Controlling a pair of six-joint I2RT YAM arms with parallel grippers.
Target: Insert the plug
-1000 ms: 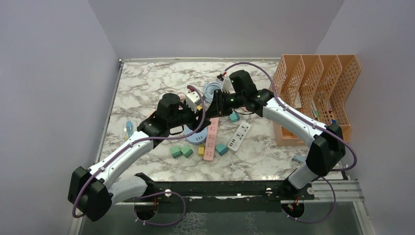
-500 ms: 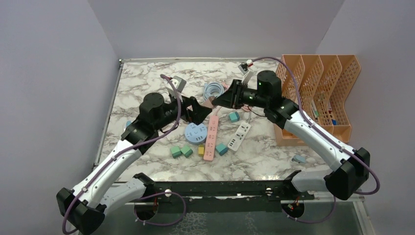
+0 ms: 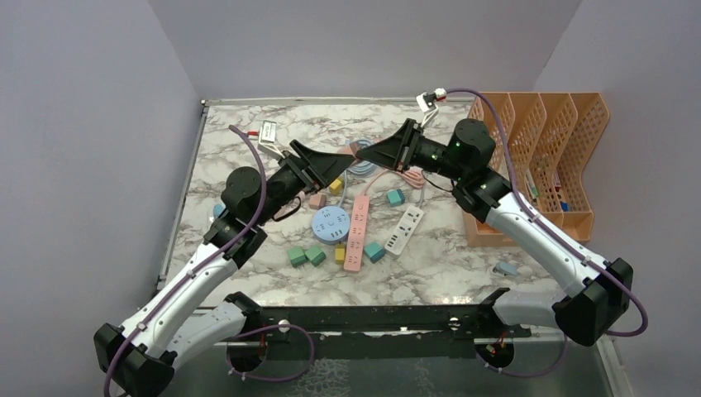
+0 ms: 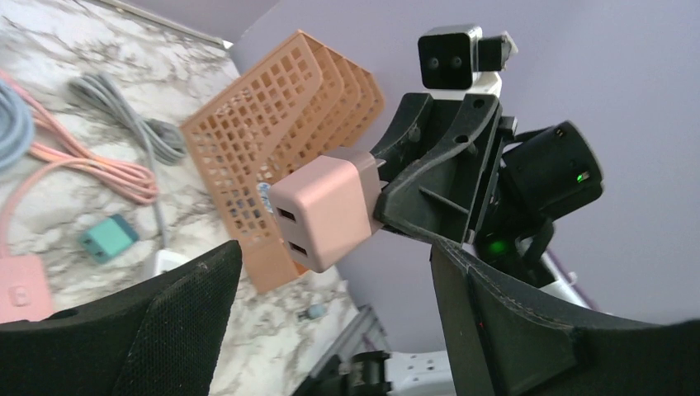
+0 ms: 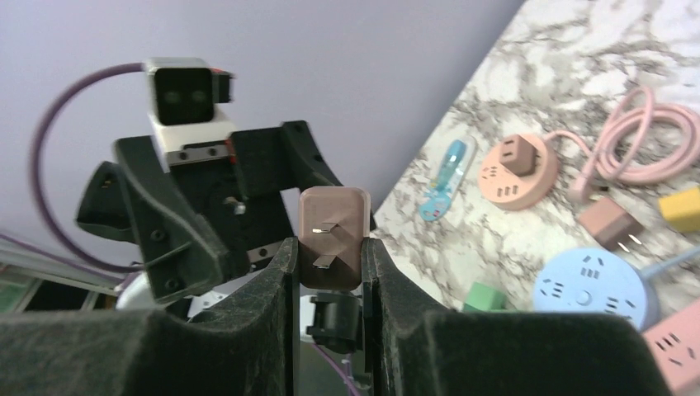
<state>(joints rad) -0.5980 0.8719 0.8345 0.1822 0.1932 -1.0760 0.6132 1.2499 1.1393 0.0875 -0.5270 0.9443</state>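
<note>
While I hover over the table, right gripper [image 5: 330, 256]: clamped on the pink plug [image 5: 333, 216].
Left gripper [image 3: 339, 165]: fingers apart, just beside the plug, facing it.
Plug axis: level, in line with my right fingers.
Power strip [image 3: 356, 233]: below both grippers, toward my bases.
Views: right wrist shows prongs; left wrist shows ports.

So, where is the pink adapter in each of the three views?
Top external: the pink adapter, upper centre, in the right gripper.
Left wrist: pink adapter at centre, ports toward camera.
Right wrist: pink adapter at centre, prongs toward camera.
Shared landmark: the marble table.
</note>
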